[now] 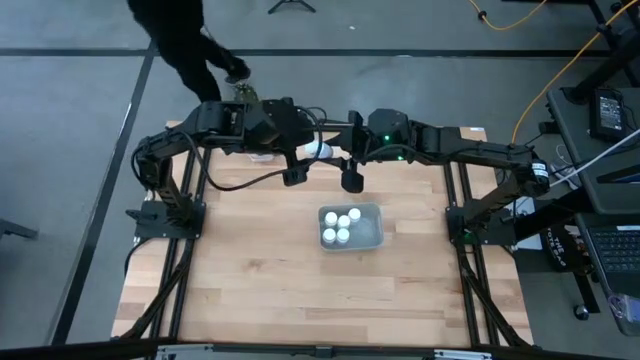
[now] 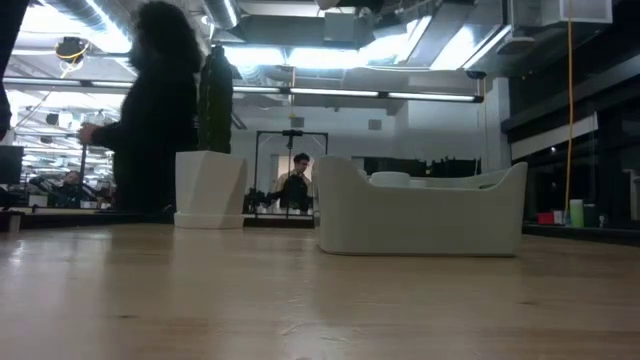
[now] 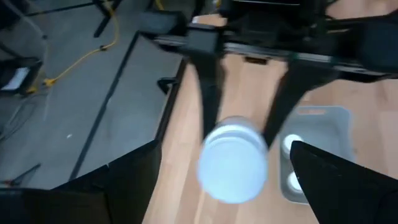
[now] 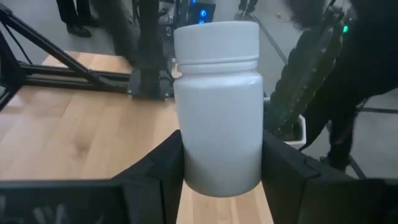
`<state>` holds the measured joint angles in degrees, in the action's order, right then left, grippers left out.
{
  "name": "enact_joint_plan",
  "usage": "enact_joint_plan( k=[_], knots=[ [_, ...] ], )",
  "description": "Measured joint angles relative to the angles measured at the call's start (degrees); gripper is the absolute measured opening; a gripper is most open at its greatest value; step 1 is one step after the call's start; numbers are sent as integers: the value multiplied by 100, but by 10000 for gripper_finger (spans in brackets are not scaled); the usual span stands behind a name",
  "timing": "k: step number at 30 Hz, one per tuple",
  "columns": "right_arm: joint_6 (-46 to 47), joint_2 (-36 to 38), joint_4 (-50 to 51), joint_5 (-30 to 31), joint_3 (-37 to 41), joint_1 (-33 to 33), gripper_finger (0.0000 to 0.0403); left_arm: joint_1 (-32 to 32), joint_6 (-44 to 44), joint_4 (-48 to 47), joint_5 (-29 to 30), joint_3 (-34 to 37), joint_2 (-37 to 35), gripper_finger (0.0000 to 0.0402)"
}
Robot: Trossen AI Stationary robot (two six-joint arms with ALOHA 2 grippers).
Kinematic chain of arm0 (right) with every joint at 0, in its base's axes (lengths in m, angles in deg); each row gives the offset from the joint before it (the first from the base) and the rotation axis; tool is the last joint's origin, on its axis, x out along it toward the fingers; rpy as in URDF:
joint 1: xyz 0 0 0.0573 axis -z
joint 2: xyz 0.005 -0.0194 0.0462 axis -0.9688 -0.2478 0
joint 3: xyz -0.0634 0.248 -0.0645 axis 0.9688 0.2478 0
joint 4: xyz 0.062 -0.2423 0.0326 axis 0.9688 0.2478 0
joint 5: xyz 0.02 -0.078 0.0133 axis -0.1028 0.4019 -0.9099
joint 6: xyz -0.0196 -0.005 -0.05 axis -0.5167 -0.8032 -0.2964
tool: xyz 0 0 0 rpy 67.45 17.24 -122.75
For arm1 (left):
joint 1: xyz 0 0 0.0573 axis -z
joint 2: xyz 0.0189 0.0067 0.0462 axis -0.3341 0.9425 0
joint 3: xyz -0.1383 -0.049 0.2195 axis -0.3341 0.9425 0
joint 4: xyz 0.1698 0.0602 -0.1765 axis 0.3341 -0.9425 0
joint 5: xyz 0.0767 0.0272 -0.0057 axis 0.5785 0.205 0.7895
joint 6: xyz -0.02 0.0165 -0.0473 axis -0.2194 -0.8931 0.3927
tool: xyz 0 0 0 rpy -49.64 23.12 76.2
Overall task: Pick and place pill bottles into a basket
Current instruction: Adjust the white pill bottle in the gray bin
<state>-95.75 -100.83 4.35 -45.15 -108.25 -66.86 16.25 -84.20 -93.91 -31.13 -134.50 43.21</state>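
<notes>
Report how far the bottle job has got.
Done: five pill bottles lie in the basket. In hand: the right gripper is shut on a bottle above the table's far edge, beside the left gripper. Left: dropping it in; no loose bottles show.

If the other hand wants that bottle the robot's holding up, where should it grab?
Probably the cap end, straight on: the right gripper pinches the lower body of the pill bottle, leaving the cap free and facing the open left gripper.
</notes>
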Motion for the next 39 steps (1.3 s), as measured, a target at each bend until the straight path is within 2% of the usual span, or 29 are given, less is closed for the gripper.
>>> enact_joint_plan(
  k=[5,18,23,31,39],
  knots=[
    [-28,0,-201,-3,0,-2,166,-1,-9,16,-375,0,0,347],
    [-15,0,-385,-59,0,-27,165,-27,-116,12,-574,0,0,338],
    [-11,0,-503,-59,0,-89,165,-29,-187,-23,-572,0,52,294],
    [-4,2,-424,-73,7,-98,165,-36,-260,-70,-525,-4,197,177],
    [-2,0,-399,-59,11,-97,189,-26,-372,-82,-476,-13,245,169]
  ],
)
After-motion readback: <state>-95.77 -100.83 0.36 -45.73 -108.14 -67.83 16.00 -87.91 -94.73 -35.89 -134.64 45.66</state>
